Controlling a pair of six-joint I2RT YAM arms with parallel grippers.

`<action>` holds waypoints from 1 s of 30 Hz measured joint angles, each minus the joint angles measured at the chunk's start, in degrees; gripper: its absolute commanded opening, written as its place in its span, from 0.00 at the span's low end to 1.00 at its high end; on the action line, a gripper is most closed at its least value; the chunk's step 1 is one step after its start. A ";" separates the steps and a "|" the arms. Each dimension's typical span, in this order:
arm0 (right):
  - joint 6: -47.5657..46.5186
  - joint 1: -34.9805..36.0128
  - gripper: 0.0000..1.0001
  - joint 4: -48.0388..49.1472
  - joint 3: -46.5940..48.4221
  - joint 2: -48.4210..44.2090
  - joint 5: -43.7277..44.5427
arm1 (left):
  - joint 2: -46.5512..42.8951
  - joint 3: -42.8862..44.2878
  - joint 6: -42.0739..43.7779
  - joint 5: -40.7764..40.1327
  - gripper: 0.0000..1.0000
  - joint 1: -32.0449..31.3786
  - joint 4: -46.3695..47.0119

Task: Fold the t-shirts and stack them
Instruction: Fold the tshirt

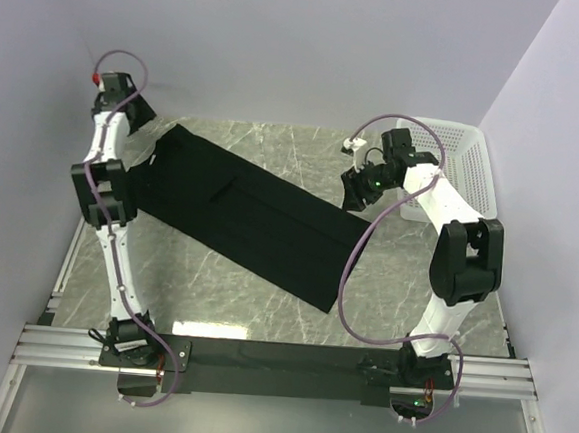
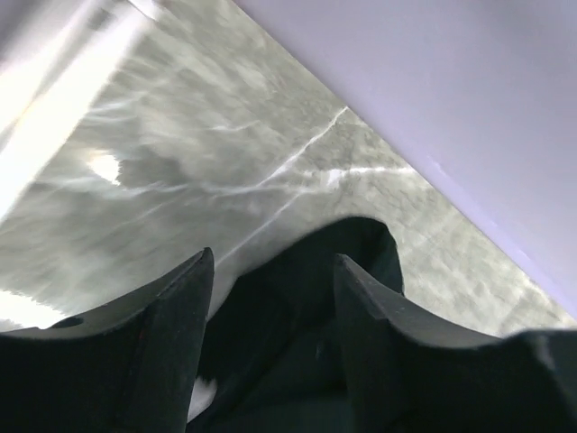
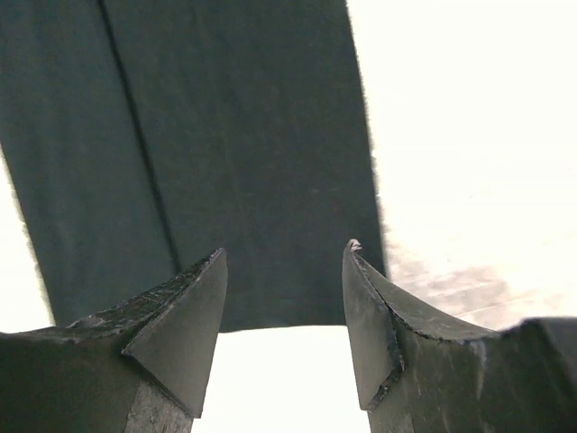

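Observation:
The black t-shirt (image 1: 240, 213) lies on the marble table as a long folded strip, running diagonally from back left to front right. No logo shows. My left gripper (image 1: 146, 122) is open at the strip's back-left end. In the left wrist view the gripper (image 2: 273, 254) has its jaws apart, with bunched black cloth (image 2: 306, 298) between and below them. My right gripper (image 1: 354, 194) is open above the strip's right end. In the right wrist view the gripper (image 3: 285, 248) hovers over the shirt's (image 3: 252, 135) short edge, holding nothing.
A white perforated basket (image 1: 464, 170) stands at the back right, behind the right arm. Purple-grey walls close in the table at the back and on both sides. The left gripper is near the back-left wall corner (image 2: 433, 162).

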 measured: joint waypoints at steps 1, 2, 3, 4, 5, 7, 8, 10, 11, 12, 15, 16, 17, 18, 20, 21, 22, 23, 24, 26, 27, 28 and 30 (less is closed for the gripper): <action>-1.40 0.00 0.61 -0.04 0.13 0.24 0.15 | -2.49 -1.86 0.52 0.11 0.62 0.42 -0.24; -2.56 0.00 0.61 -0.15 0.39 0.59 0.39 | -4.98 -3.52 1.22 0.31 0.63 0.76 -0.70; -3.82 0.02 0.61 -1.09 1.60 1.55 0.74 | -8.41 -5.77 1.84 0.44 0.63 1.05 -0.79; -5.09 0.04 0.61 -1.79 3.30 2.93 0.92 | -12.28 -9.09 2.62 0.50 0.64 1.20 -0.39; -6.16 0.11 0.61 -2.62 5.62 4.83 0.94 | -17.46 -13.53 3.32 0.68 0.66 1.27 -0.31; -7.32 0.70 0.61 -4.50 12.66 9.70 1.09 | -30.16 -25.79 4.79 0.79 0.73 1.14 1.66; -7.26 0.96 0.60 -4.98 15.76 11.82 1.20 | -36.65 -31.43 5.46 0.79 0.75 1.03 1.97; -5.46 2.14 0.60 -8.31 26.62 18.73 1.40 | -47.32 -40.06 6.12 0.83 0.78 1.03 3.93; -3.58 2.93 0.60 -9.40 32.87 22.58 1.75 | -52.96 -44.52 6.27 1.16 0.78 1.11 4.48; -1.60 3.93 0.60 -10.82 40.19 26.84 2.21 | -57.46 -48.00 6.29 1.46 0.79 1.44 4.94; 4.94 7.23 0.63 -10.16 52.68 34.86 3.76 | -69.42 -58.62 5.90 3.67 0.79 4.48 5.95; 6.78 8.35 0.63 -9.73 53.11 35.67 4.44 | -72.04 -61.72 5.57 4.28 0.79 5.57 6.23; 8.85 9.60 0.63 -9.51 52.74 35.91 5.22 | -74.71 -65.26 5.16 4.96 0.79 6.84 6.10; 10.56 10.82 0.63 -9.11 51.89 36.00 6.03 | -76.89 -68.30 4.70 5.44 0.81 7.78 5.81; 13.09 12.74 0.63 -9.01 51.25 36.48 7.56 | -80.15 -73.61 3.98 6.69 0.81 8.94 3.69; 14.21 13.81 0.63 -8.76 51.28 36.85 8.33 | -81.37 -75.54 3.56 7.41 0.81 9.35 3.06; 15.37 14.84 0.62 -8.61 51.52 37.33 9.18 | -82.49 -77.22 3.13 8.22 0.81 9.70 1.90; 16.09 15.41 0.62 -8.48 51.65 37.70 10.03 | -83.45 -78.34 2.93 8.81 0.80 9.99 1.07; 16.74 15.89 0.63 -8.31 51.76 38.05 10.97 | -84.43 -79.23 2.69 9.40 0.80 10.23 0.26; 17.18 16.22 0.63 -7.96 51.84 38.66 13.18 | -86.12 -80.00 2.49 10.25 0.80 10.49 -0.90; 17.14 16.13 0.63 -7.91 51.84 38.91 14.64 | -86.90 -80.24 2.47 10.62 0.80 10.60 -1.01; 16.92 16.02 0.63 -7.87 51.84 39.12 15.65 | -87.60 -80.50 2.45 11.04 0.80 10.69 -1.14; 15.96 15.63 0.63 -7.76 51.84 39.58 17.94 | -88.67 -81.09 2.05 11.58 0.80 10.73 -1.16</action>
